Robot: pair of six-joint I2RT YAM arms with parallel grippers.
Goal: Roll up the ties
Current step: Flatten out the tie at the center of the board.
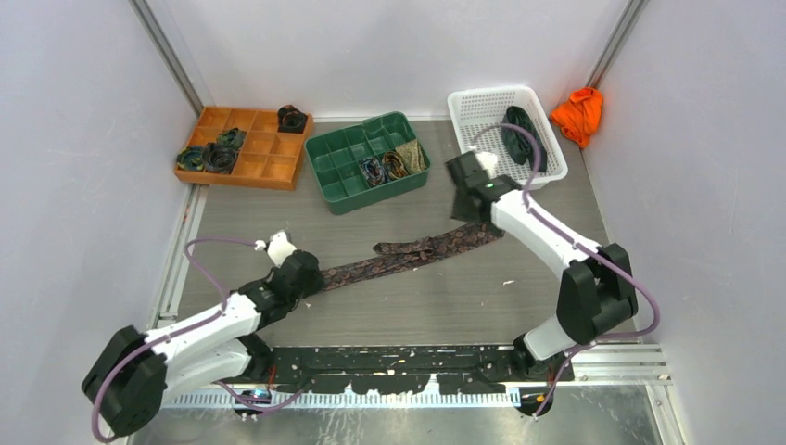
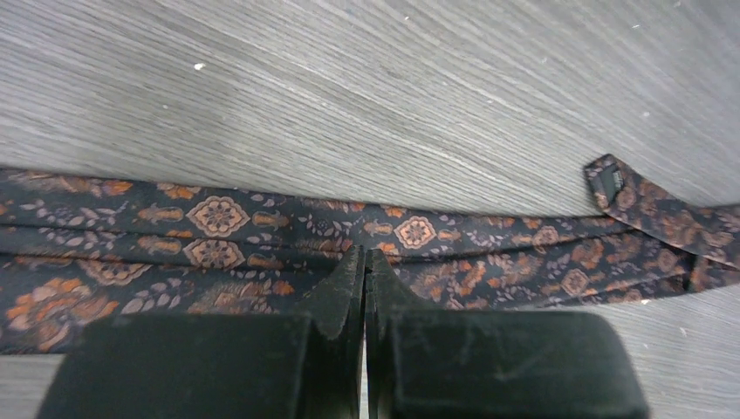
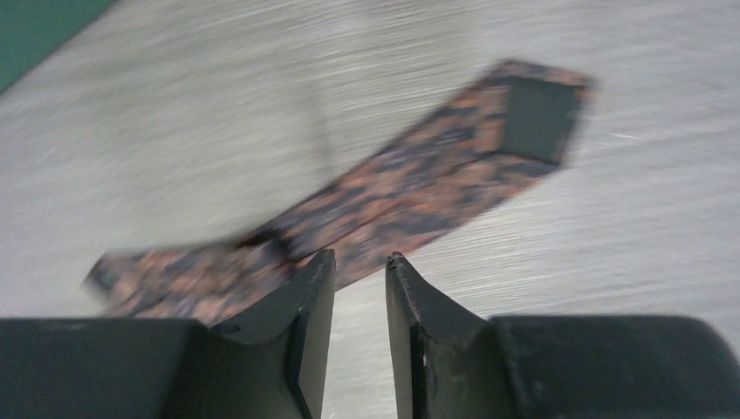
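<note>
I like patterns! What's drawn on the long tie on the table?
The long dark fabric necktie shows orange flowery medallions; left wrist view.

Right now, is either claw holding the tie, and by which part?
The right claw is open over the wide end of the tie, holding nothing. The left claw is shut against the tie; whether it pinches fabric cannot be told.

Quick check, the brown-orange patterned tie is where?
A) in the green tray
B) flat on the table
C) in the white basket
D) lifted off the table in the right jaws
B: the patterned tie lies stretched out flat on the table, as all three views show.
</note>
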